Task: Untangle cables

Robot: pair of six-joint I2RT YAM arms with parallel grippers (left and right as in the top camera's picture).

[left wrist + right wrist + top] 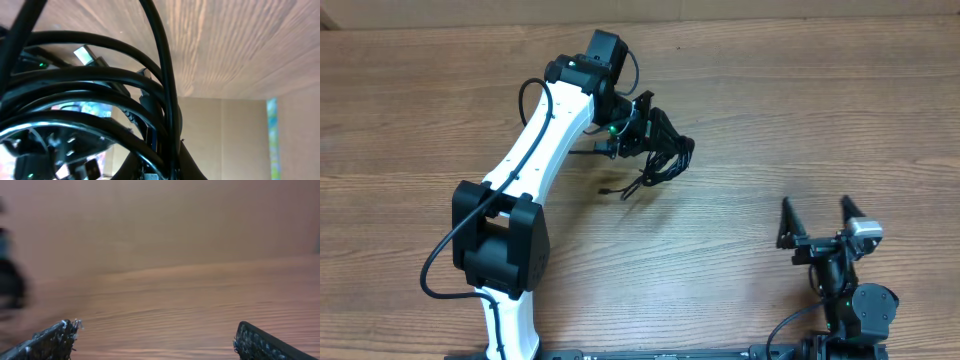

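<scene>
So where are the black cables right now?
In the overhead view the cables are bunched in the left arm's fingers, near the middle of the table, far from the right arm's fingers.

Overhead top-down — left wrist against cables [100, 80]
</scene>
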